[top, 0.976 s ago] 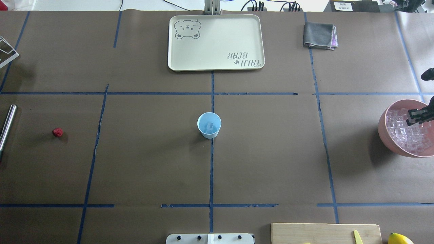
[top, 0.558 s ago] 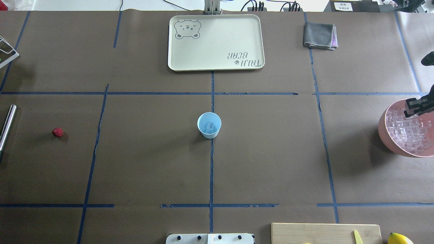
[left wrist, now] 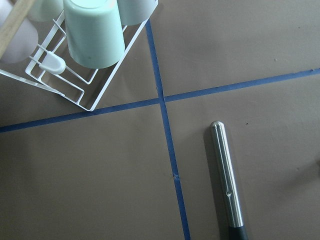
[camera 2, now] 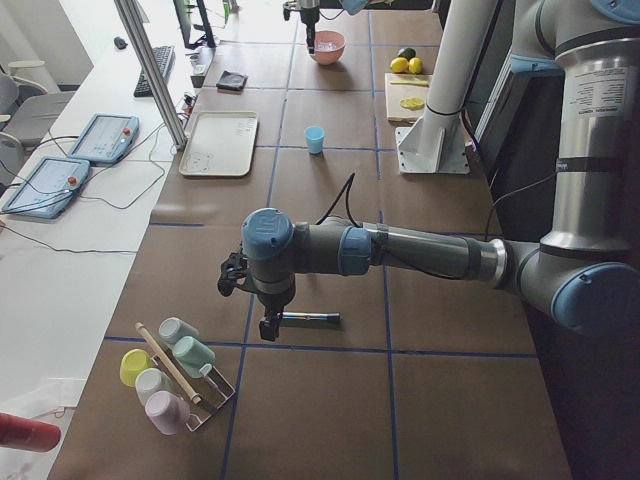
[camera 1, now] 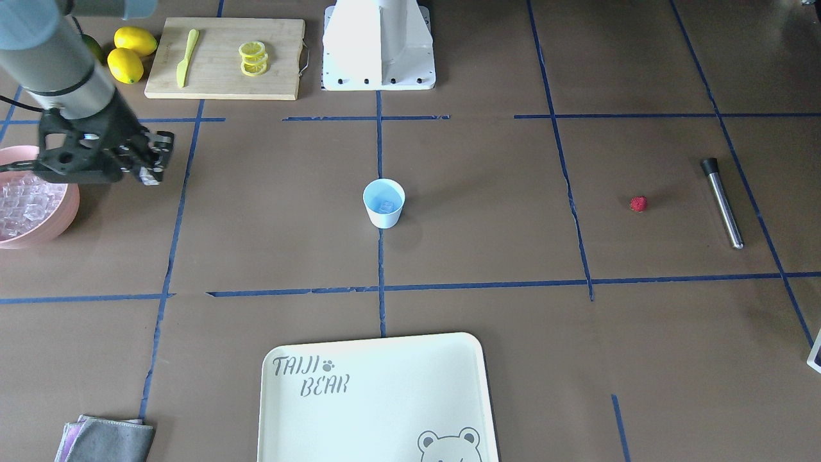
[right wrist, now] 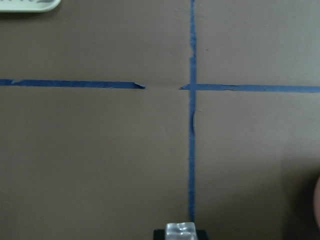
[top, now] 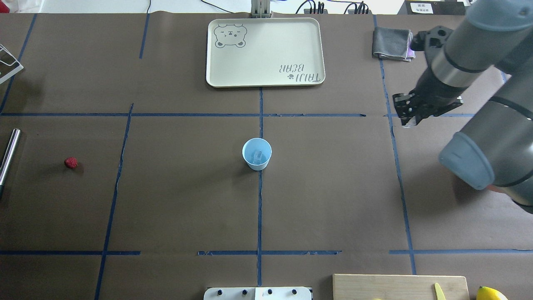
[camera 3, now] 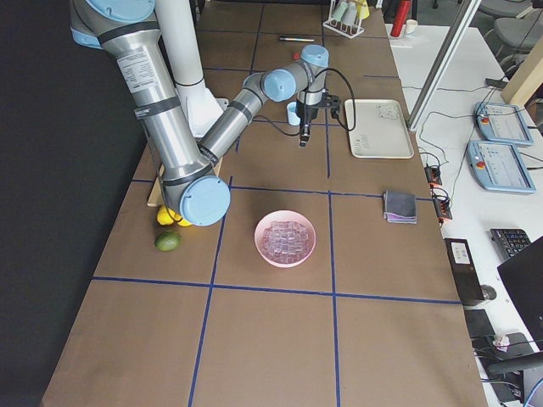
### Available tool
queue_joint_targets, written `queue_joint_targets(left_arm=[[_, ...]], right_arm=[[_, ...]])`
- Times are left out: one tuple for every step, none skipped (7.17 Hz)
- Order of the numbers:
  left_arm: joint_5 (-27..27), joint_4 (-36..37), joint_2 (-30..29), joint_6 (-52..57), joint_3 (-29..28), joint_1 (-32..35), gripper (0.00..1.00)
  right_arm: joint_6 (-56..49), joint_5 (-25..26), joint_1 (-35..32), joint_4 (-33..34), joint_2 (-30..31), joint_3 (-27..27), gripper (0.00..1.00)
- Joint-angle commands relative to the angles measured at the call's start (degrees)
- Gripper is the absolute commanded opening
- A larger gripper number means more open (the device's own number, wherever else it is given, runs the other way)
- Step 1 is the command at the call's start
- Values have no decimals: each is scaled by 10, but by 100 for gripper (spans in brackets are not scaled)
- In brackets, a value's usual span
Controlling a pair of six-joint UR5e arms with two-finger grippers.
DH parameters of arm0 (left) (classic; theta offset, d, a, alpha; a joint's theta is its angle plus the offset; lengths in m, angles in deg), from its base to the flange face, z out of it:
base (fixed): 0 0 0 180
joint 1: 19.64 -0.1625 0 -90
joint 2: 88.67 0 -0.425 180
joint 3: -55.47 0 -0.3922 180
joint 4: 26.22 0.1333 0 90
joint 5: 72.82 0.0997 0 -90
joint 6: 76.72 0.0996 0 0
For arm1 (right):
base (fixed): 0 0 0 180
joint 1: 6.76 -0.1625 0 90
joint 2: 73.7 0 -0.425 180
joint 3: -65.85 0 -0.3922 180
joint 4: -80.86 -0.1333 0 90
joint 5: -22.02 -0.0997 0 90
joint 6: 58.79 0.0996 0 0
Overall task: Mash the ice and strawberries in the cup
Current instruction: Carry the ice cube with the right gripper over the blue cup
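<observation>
The right hand [top: 410,121], upper right of the overhead frame, clasps 1 ice cube [right wrist: 180,231], seemingly bound for the cup [top: 257,153] at centre; whether the left hand [camera 2: 267,330] is clenched cannot be told.

Here's the right arm [top: 458,68]: smooth silver-grey tubes, with a rounded light-blue cap [top: 466,166] on the joint. Its right gripper [top: 410,122] is matte black, angular, all open linkages. Over to the left arm [camera 2: 420,250], same grey and blue, with a thin black cable [camera 2: 335,200] looping off it and a printed label [camera 2: 592,90] on the upright tube. White pedestal [camera 1: 378,38], dark screws [camera 1: 366,81] along its foot.
</observation>
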Motion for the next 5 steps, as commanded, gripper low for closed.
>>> queue_joint_targets(left_arm=[[0, 0, 0, 0, -2, -1, 100], [0, 0, 0, 0, -3, -1, 100], [0, 0, 0, 0, -4, -1, 100], [0, 0, 0, 0, -3, -1, 100], [0, 0, 0, 0, -4, -1, 100]], right_arm=[[183, 34, 93, -56, -130, -98, 0], [240, 62, 125, -113, -163, -151, 0], [247, 80, 144, -120, -207, -207, 0], [261, 93, 163, -121, -228, -235, 0], [268, 118, 178, -121, -231, -244, 0]])
